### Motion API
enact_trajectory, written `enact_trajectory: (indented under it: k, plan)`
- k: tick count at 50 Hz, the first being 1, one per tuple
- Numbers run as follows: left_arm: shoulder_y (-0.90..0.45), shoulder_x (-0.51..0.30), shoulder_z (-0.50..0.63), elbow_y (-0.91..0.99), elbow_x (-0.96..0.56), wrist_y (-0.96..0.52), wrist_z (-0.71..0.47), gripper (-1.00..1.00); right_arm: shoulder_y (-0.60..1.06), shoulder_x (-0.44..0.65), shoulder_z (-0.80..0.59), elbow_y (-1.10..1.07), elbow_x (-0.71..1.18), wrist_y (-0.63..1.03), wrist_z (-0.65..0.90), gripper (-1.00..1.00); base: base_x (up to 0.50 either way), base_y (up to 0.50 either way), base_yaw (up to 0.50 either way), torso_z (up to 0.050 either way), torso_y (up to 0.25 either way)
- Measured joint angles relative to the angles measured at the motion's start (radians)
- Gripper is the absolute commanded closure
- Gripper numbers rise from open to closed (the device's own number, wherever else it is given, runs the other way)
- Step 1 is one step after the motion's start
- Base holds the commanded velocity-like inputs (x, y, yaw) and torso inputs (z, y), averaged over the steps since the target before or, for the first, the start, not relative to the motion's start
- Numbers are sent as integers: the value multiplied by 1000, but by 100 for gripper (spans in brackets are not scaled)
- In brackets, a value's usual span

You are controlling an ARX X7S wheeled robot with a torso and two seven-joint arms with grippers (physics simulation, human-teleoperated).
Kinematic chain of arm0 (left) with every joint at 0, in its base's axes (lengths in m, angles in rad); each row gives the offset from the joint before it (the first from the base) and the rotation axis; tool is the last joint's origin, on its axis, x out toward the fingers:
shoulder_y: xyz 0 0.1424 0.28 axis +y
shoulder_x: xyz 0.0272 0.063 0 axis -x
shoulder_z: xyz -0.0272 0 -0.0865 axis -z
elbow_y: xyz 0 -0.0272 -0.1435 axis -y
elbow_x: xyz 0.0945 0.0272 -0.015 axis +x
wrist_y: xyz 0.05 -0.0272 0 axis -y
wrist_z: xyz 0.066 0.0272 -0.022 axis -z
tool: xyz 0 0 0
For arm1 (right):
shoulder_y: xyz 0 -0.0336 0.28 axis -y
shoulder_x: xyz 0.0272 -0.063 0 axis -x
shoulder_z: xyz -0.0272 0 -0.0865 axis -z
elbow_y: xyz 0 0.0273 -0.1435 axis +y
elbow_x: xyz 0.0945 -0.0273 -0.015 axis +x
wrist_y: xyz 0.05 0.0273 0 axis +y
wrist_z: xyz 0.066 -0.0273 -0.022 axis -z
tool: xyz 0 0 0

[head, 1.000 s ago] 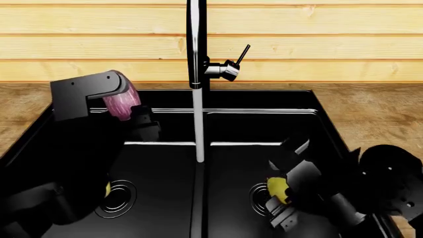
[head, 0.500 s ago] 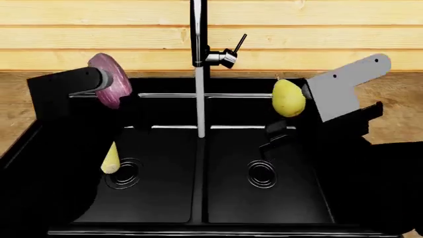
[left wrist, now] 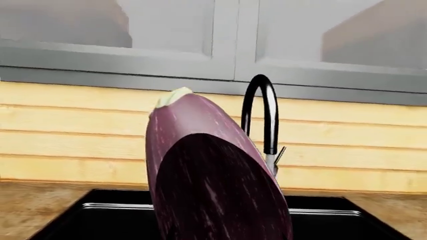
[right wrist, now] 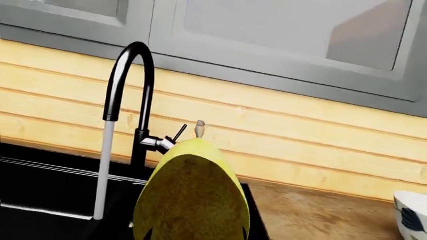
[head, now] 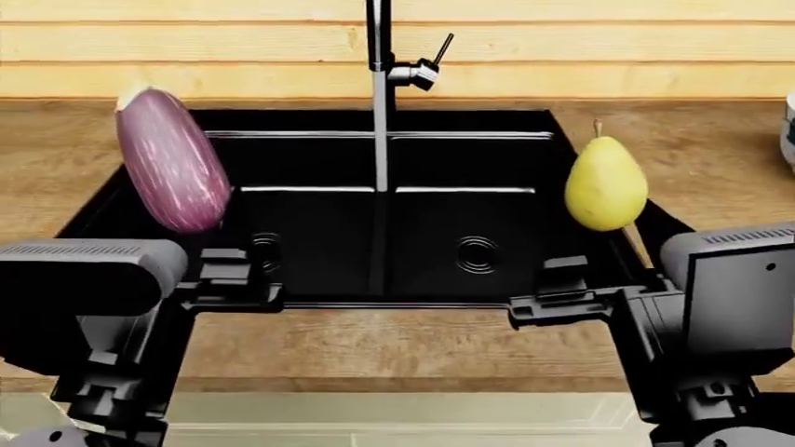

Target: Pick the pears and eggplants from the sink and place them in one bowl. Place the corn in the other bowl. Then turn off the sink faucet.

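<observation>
1 eggplant [head: 173, 160] clamped in left gripper [head: 230, 270], 1 pear [head: 605, 183] in right gripper [head: 565, 279], both above sink [head: 497, 233]; left basin holds a yellow piece of produce; faucet [head: 379, 56] running.

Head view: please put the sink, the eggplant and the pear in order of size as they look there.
1. The sink.
2. The eggplant.
3. The pear.
Both fruits are raised nearer the camera, which enlarges them.

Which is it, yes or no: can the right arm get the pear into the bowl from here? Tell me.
Probably yes. The right gripper holds the pear above the counter, and the bowl sits on its side with nothing visible between; only the bowl's edge shows.
</observation>
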Motion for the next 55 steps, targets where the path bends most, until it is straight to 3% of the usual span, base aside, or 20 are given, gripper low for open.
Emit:
enact_trajectory:
  k: [21, 55]
  plan:
    - [40, -12, 58, 39, 95, 20, 32, 100, -40, 10, -23, -90, -129, -43, 96, 100, -3, -473, 0, 0, 0]
    - [38, -23, 94, 52, 98, 29, 29, 100, 68, 116, -244, -101, -197, -254, 200, 100, 66, -500, 0, 0, 0]
